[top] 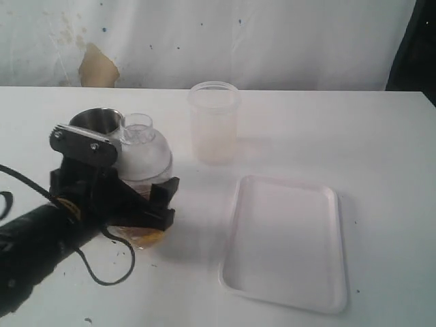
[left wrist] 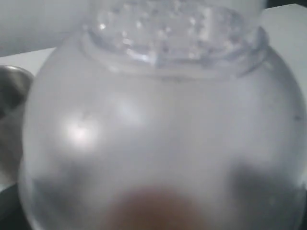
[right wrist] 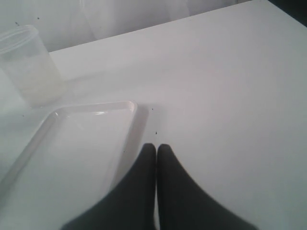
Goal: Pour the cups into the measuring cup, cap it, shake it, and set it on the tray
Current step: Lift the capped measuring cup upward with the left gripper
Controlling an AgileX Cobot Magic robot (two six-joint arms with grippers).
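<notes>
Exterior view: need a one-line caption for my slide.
Left end effector grips the capped measuring cup beside the steel tumbler, tray to its right.

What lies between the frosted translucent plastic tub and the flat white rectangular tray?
Nothing; only bare table separates the frosted tub from the white tray, as the exterior view shows.

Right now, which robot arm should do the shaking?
Left. The left gripper is clasped around the capped measuring cup, so it probably could shake it straight away. The right gripper is shut and empty, by the tray, away from the cup.
</notes>
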